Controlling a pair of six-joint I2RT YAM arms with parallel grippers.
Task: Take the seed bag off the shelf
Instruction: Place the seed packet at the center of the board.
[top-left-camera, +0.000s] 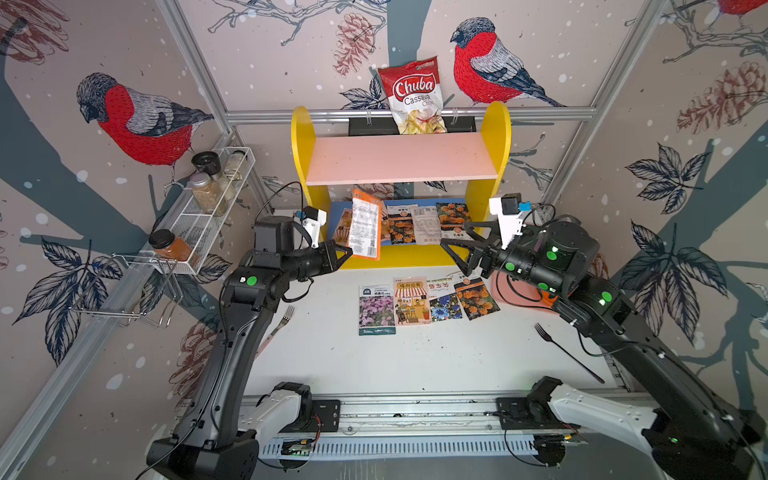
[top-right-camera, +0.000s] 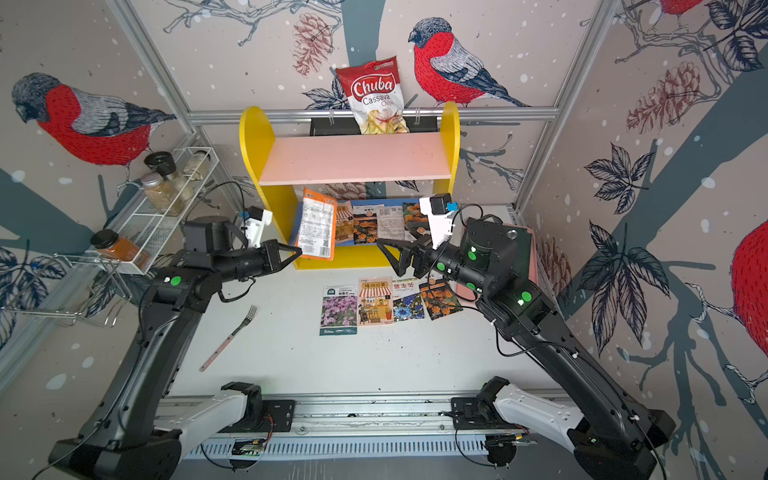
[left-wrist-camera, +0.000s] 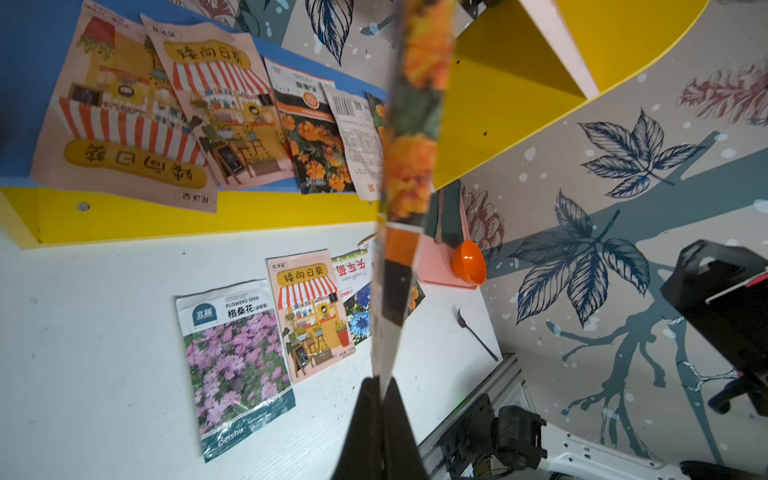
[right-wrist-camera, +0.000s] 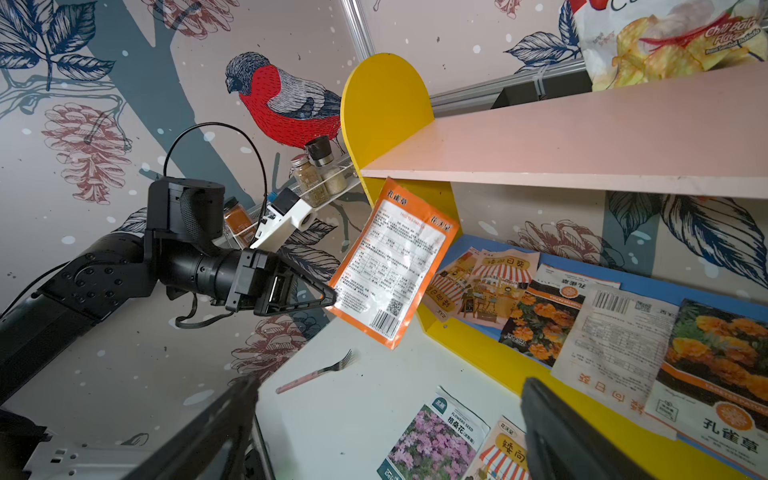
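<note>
Nearest you, the white tabletop (top-left-camera: 415, 365) carries a pink-handled fork (top-right-camera: 227, 340) on the left-arm side and a black fork (top-left-camera: 567, 353) on the right-arm side. Just past them, a row of four seed packets (top-left-camera: 424, 305) lies flat with overlapping edges, in front of the shelf (top-left-camera: 300, 141).

Both your arms reach in above that row. Your left end effector (top-left-camera: 348, 252) is clamped on the seed bag (top-left-camera: 365, 226), pinching it near a lower corner. The bag is orange-bordered, and its white printed back faces both top views. It hangs roughly upright in the air, in front of the left end of the shelf's blue lower board. In the right wrist view it is clear of the blue lower board (left-wrist-camera: 25, 104) and above the tabletop. Your right end effector (top-left-camera: 453, 234) holds nothing. Its jaws stand wide apart, near the right end of the shelf's front edge.

Farther back, several more packets (top-left-camera: 415, 224) lie overlapping on the blue board. The pink upper board (top-left-camera: 399, 160) spans the shelf above them, and a Chuba cassava chips bag (top-left-camera: 413, 95) stands upright at its rear edge. On the left-arm side, a white wire rack (top-left-camera: 208, 224) along the wall holds spice jars (top-left-camera: 208, 191).
</note>
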